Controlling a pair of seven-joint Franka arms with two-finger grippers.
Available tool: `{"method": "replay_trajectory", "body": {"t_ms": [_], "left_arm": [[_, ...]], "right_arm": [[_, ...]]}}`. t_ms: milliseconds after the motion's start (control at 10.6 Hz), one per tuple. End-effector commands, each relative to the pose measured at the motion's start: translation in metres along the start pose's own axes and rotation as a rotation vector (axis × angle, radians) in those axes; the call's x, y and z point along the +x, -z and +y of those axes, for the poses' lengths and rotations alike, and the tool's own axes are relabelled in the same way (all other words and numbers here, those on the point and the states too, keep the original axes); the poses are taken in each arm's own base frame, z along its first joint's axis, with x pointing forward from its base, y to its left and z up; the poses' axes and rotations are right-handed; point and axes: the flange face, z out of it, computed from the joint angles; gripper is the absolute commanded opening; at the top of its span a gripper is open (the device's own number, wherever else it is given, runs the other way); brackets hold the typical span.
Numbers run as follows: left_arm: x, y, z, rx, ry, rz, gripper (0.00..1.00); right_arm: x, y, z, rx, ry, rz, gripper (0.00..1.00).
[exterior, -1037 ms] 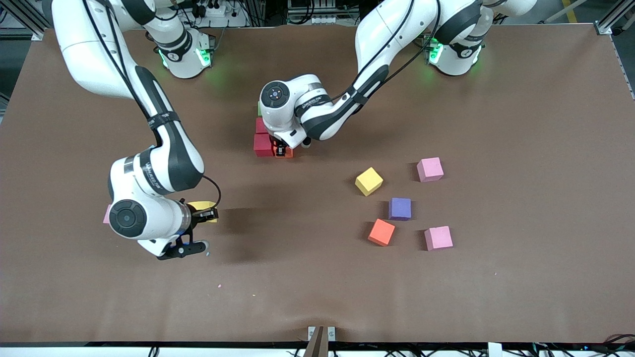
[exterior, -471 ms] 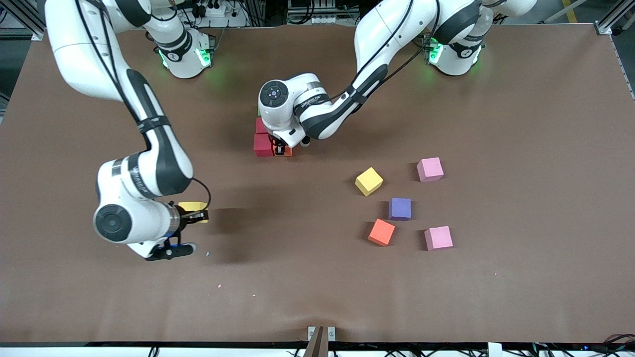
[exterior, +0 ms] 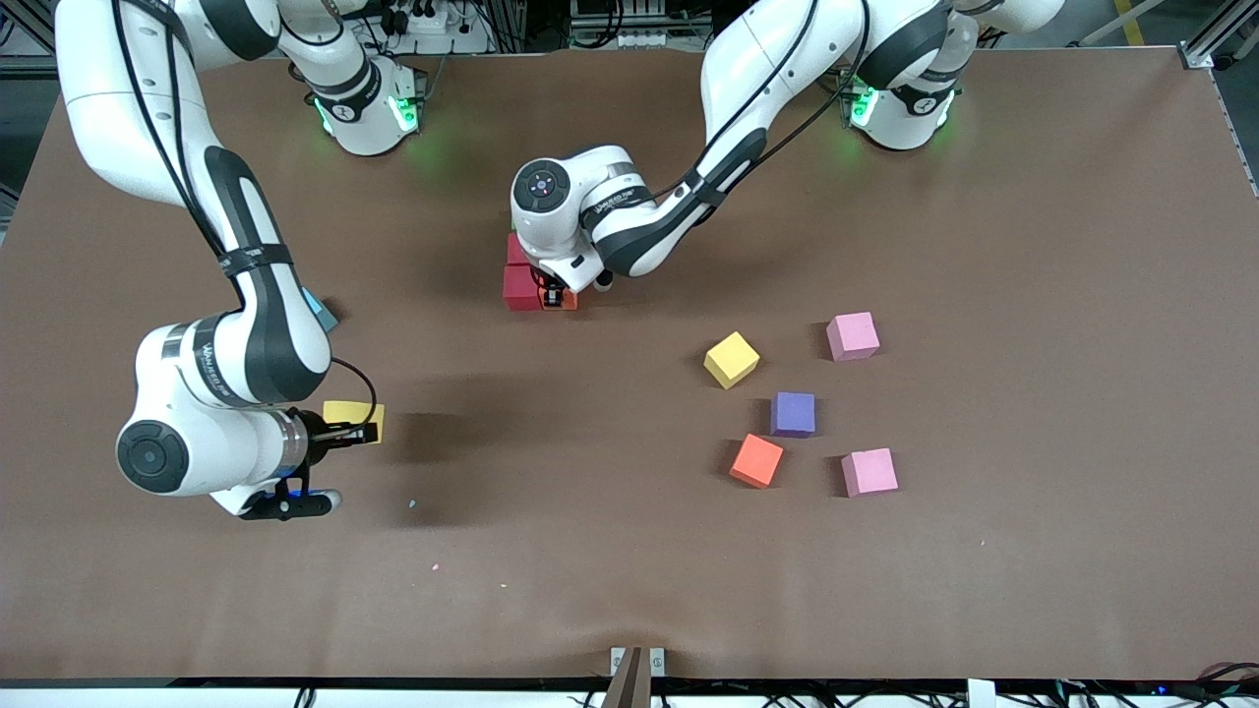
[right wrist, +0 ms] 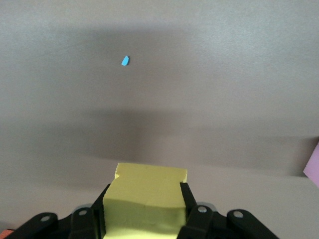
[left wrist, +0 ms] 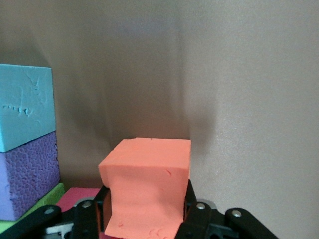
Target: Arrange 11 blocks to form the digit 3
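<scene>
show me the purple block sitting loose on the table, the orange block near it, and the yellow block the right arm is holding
purple block point(exterior: 793, 413), front view, top face.
orange block point(exterior: 756, 459), front view, top face.
held yellow block point(right wrist: 146, 199), right wrist view, face above the end effector.

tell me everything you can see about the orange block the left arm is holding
The orange block is a small matte foam cube with a slightly pitted face and crisp edges. The left tool is shut on it, one finger on each side. It sits low, beside the red block at the start of the figure, and near a purple block with a light blue block next to it. Whether it touches the table cannot be seen.
</scene>
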Motion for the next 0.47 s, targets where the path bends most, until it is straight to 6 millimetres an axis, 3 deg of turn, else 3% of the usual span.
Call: {"method": "replay_trajectory", "body": {"t_ms": [0,377], "left_arm": [[-0.006,-0.005,-0.002,0.017,0.001,-0.004,0.99],[-0.005,0.013,-0.003,0.030,0.009,0.006,1.00]], "right_arm": [[-0.007,0.006,-0.016,0.013,0.024,-0.007,0.09],[-0.013,0.008,-0.047,0.026,0.085,-0.013,0.09]]}}
